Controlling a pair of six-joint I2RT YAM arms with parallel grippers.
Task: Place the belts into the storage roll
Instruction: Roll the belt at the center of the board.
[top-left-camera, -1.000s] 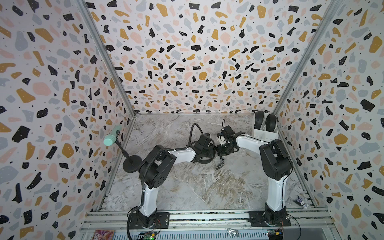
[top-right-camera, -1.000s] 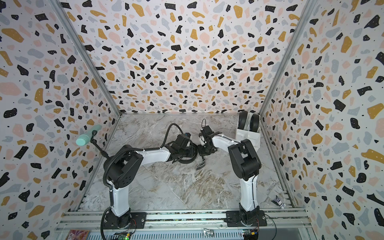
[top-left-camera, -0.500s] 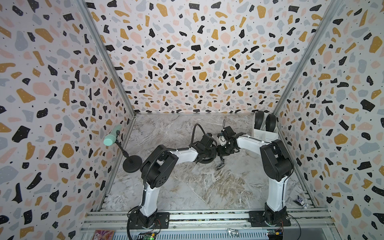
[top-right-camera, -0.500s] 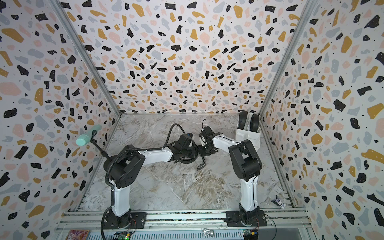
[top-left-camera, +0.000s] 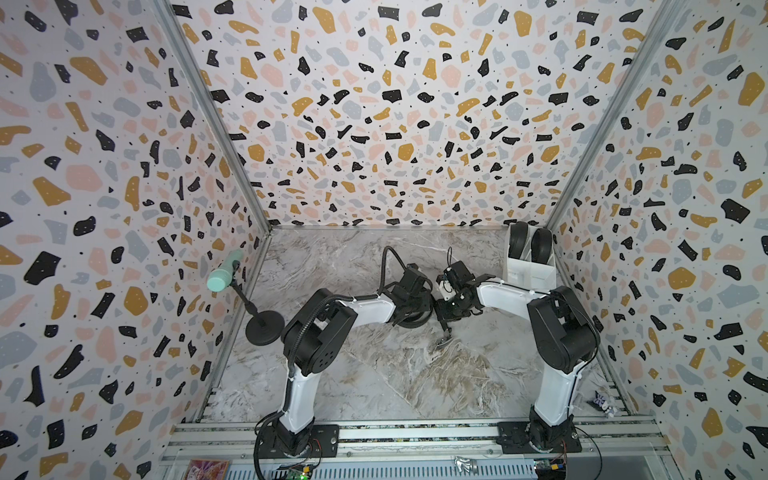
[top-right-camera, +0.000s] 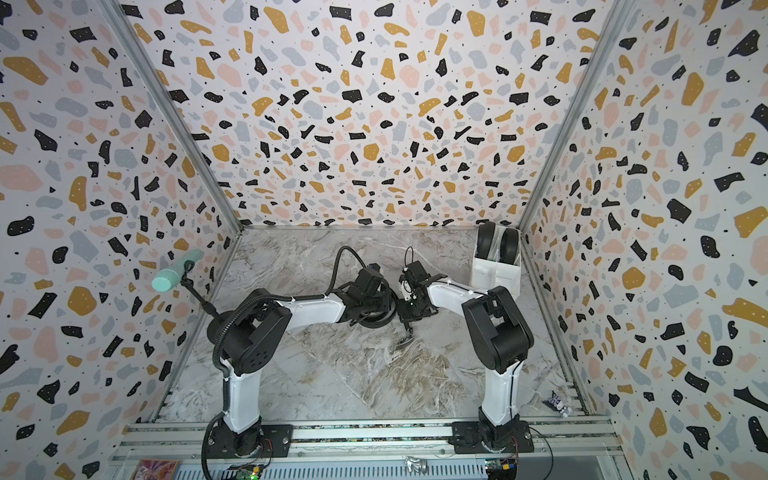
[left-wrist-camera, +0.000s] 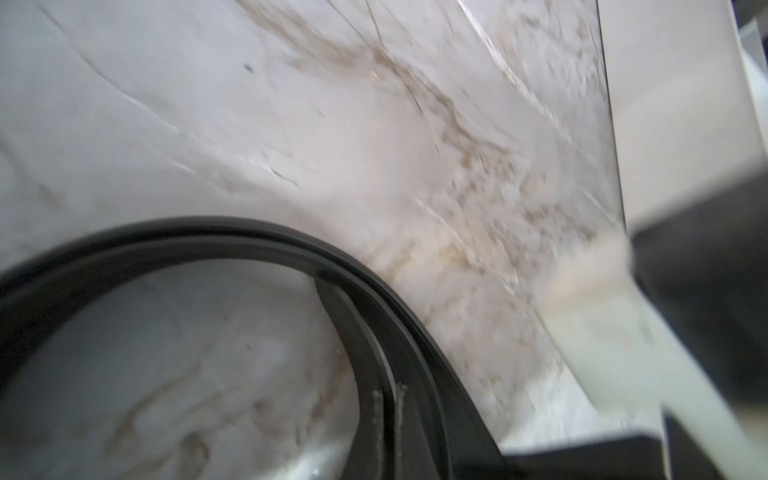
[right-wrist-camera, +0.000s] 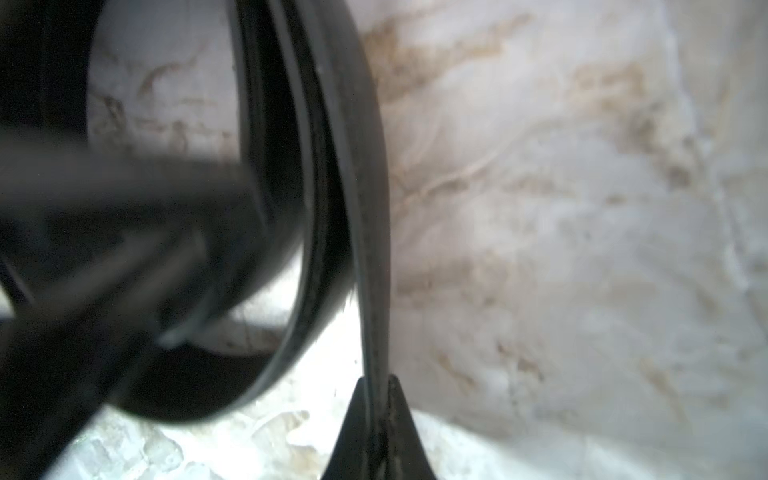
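Holding over marble table (top-left-camera: 374, 374) | storage roll (top-left-camera: 528, 272) sits in the far right corner by the wall, two rolled belts (top-left-camera: 530, 245) standing in its far cells | third belt (left-wrist-camera: 249, 232) coiled mid-table between my claws | right claw (right-wrist-camera: 376, 409) pinched tight on its strap | left claw (top-left-camera: 419, 309) closed on the same coil.

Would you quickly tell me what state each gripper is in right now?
Left gripper: closed, apparently on the coiled belt.
Right gripper: closed, fingers pinching the belt's strap.
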